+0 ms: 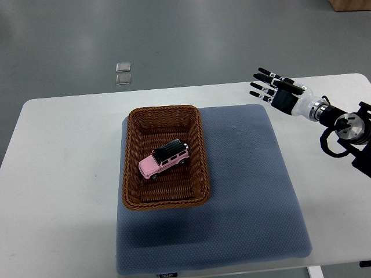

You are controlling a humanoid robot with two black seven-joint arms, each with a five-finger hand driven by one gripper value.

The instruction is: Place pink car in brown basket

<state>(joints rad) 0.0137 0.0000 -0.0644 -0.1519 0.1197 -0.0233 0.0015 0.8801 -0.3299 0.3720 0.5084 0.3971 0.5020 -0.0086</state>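
The pink car (163, 158) with its black roof lies inside the brown basket (133, 124), angled on the woven floor near the middle. The basket sits on the left part of a blue-grey mat (249, 191) covering a white table (64, 174). The right hand (272, 86) hovers over the table's far right corner, fingers spread, holding nothing. No writing is legible.

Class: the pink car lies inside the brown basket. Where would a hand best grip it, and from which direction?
Grip the pink car across its two long flanks, coming straight down from above: the brown basket walls block side approaches, and the car sits diagonally, so turn the right hand to match.
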